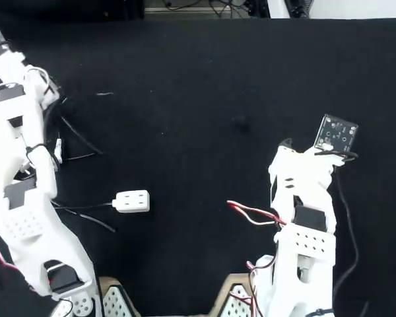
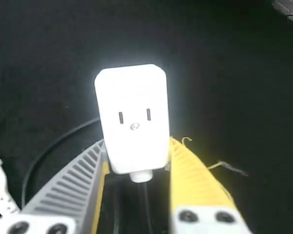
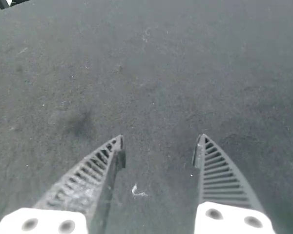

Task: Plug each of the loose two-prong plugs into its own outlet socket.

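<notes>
A white outlet socket (image 2: 133,117) with two slots on its face sits between the grey and yellow fingers of my left gripper (image 2: 136,146), which is shut on its lower end. Its black cord (image 2: 49,151) curves away over the mat. A second white outlet block (image 1: 131,201) lies on the black mat left of centre, with a black cable (image 1: 86,207) running toward the left arm (image 1: 20,198). My right gripper (image 3: 158,146) is open above bare mat, nothing between its fingers. The right arm (image 1: 302,198) stands at the right.
A black mat (image 1: 204,99) covers the table. Black cables (image 1: 76,135) trail beside the left arm. Red and white wires (image 1: 251,212) loop out from the right arm. A small white part (image 2: 0,187) shows at the edge of the left wrist view.
</notes>
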Controlling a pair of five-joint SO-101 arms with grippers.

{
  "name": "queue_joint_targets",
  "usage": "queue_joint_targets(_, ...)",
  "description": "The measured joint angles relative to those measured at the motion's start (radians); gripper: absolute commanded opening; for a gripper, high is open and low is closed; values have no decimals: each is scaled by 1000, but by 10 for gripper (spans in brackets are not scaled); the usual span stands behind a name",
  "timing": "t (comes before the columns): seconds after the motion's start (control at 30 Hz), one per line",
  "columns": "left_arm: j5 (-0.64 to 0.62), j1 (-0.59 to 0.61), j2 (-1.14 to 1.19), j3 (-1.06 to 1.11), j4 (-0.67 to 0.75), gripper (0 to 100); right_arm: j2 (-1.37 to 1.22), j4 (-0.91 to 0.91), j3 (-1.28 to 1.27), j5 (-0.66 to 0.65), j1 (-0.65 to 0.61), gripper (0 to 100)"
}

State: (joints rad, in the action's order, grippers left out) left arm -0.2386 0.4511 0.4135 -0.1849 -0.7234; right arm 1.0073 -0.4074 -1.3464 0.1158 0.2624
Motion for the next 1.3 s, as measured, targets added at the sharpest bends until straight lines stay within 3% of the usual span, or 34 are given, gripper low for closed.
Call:
queue_joint_targets(0.23,8,57,97,-138,-77,219,0,0,0,0,-3,223)
queue_joint_targets(0.53,26,127,97,-451,-532,220,0,0,0,0,-3,223)
queue_joint_targets(0.77,308,80,97,-509,-882,220,0,0,-2,0,-31,223)
queue_joint_targets(0.87,359,52,97,-509,-988,220,0,0,-2,0,-34,223)
queue_joint_targets(1.03,385,77,68,-508,-1026,220,0,3,-2,0,-34,223)
queue_joint_targets(1.3,629,204,-172,-227,-985,225,0,3,-2,0,-34,223)
